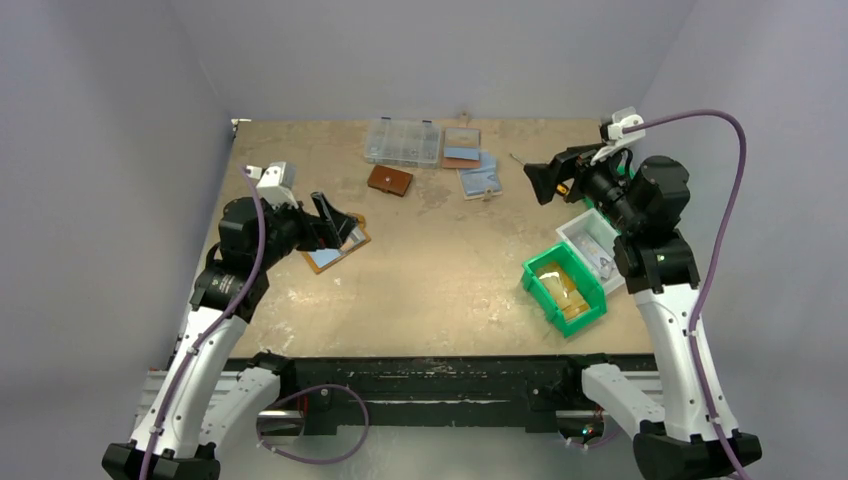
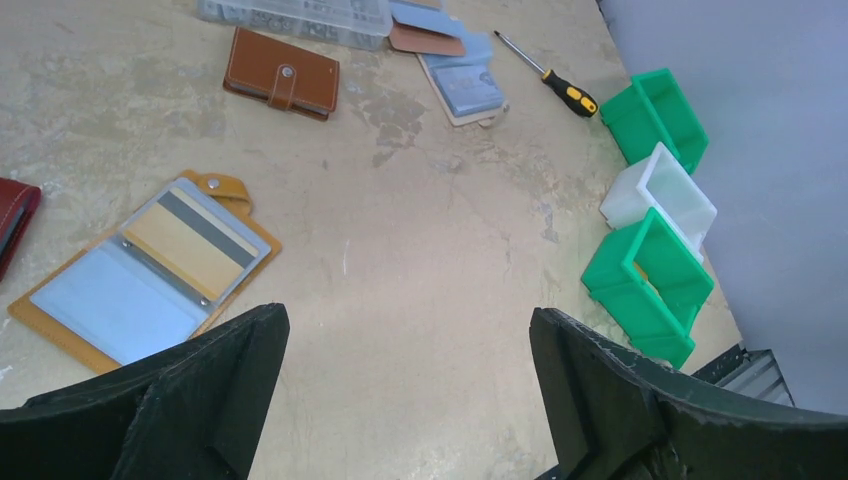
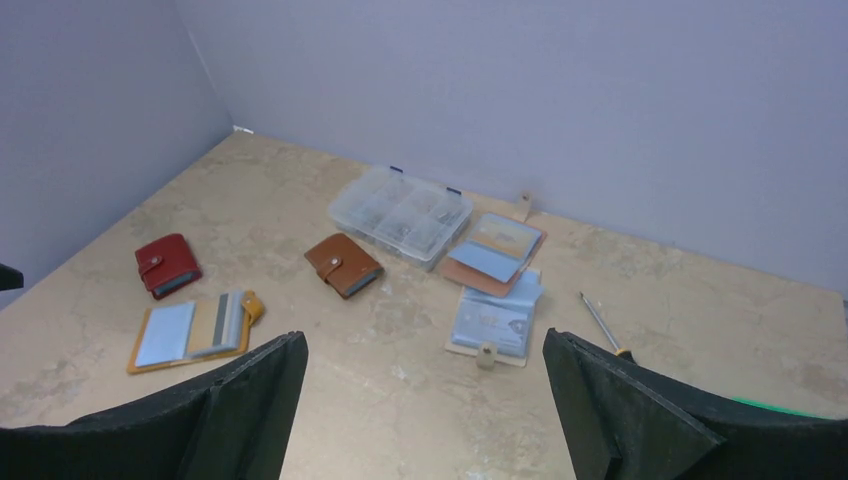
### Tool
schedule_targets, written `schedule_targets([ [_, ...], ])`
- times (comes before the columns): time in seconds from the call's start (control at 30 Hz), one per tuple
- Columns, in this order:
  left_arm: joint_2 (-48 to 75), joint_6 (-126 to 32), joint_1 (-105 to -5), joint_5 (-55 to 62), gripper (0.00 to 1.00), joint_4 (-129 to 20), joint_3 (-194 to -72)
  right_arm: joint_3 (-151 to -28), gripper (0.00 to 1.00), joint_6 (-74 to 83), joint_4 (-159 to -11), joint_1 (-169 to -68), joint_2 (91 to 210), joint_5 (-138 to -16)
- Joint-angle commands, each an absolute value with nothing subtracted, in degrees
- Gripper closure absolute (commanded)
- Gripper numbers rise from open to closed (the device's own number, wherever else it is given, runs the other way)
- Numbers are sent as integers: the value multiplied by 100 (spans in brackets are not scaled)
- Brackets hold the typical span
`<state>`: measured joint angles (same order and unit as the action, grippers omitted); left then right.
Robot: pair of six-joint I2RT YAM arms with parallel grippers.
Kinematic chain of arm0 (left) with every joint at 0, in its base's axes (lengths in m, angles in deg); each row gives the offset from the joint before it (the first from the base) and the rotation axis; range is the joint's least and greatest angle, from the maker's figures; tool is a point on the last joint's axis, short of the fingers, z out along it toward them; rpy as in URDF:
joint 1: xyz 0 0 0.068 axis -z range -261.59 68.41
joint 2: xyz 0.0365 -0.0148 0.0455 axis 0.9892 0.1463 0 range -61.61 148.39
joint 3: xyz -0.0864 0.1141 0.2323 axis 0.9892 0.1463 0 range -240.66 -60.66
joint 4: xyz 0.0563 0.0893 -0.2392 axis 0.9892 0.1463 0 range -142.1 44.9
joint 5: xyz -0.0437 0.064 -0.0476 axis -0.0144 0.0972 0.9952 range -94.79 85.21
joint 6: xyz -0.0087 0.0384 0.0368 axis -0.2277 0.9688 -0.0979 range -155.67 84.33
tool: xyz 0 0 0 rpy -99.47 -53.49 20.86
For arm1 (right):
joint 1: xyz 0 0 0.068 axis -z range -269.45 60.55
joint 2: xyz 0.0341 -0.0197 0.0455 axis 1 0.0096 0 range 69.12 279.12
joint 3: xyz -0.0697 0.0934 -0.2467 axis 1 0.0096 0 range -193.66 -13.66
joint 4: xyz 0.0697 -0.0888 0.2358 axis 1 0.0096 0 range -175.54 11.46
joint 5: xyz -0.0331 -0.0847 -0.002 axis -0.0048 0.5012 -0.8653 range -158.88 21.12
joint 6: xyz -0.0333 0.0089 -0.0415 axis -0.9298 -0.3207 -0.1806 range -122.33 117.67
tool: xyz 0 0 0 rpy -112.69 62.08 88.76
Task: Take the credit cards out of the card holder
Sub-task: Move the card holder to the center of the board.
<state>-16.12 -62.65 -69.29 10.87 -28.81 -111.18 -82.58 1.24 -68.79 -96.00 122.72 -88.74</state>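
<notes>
Left gripper [image 2: 408,335], jaws spread wide and empty like the right gripper [image 3: 425,350], is best brought over the open tan card holder lying at the left, close by, its snap tab [image 2: 287,73] already undone, credit cards showing in its sleeves.

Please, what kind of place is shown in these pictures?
Probably a robot test bench in a lab: two robot arms are bolted at the edge of a worn table, plain grey walls enclose it, and green bins are set out.
</notes>
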Motion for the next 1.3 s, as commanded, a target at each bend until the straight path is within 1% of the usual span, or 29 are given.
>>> schedule_targets([
  [0.0, -1714, -6394, -6930, 1281, 0, -2839, -10920, -8038, 1, 282, -6857, -9542, 12183, -8923],
  [0.27, -1807, -6541, -6928, 1446, 0, -3130, -10563, -7576, 1, -91, -7026, -9504, 12099, -9478],
  [0.5, -1778, -6618, -6928, 1490, 0, -3295, -10412, -7409, 1, -201, -7122, -9475, 12089, -9669],
  [0.67, -1681, -6716, -6928, 1548, 0, -3508, -10119, -7033, 1, -1376, -6984, -9454, 12121, -10373],
  [0.83, -1123, -6520, -6892, 911, 1, -2855, -10319, -6479, 1, -1791, -7128, -9417, 12142, -11408],
  [0.9, -846, -6463, -6742, 411, 1, -2636, -10488, -6429, 1, -1806, -7149, -9419, 12163, -11518],
  [1.0, -338, -6423, -6227, -525, 2, -2478, -10752, -6359, 1, -1806, -7175, -9419, 12213, -11580],
  [1.1, 400, -6441, -5742, -1428, 8, -2361, -10995, -6302, 1, -1806, -7178, -9412, 12238, -11627],
  [1.17, 951, -6529, -5716, -1834, 16, -2174, -11228, -6269, 1, -1806, -7161, -9413, 12238, -11661],
  [1.2, 1171, -6552, -5708, -1993, 19, -2107, -11338, -6253, 1, -1814, -7157, -9417, 12237, -11672],
  [1.27, 1500, -6473, -5714, -2069, 22, -2167, -11521, -6238, 1, -1828, -7134, -9416, 12252, -11672],
])
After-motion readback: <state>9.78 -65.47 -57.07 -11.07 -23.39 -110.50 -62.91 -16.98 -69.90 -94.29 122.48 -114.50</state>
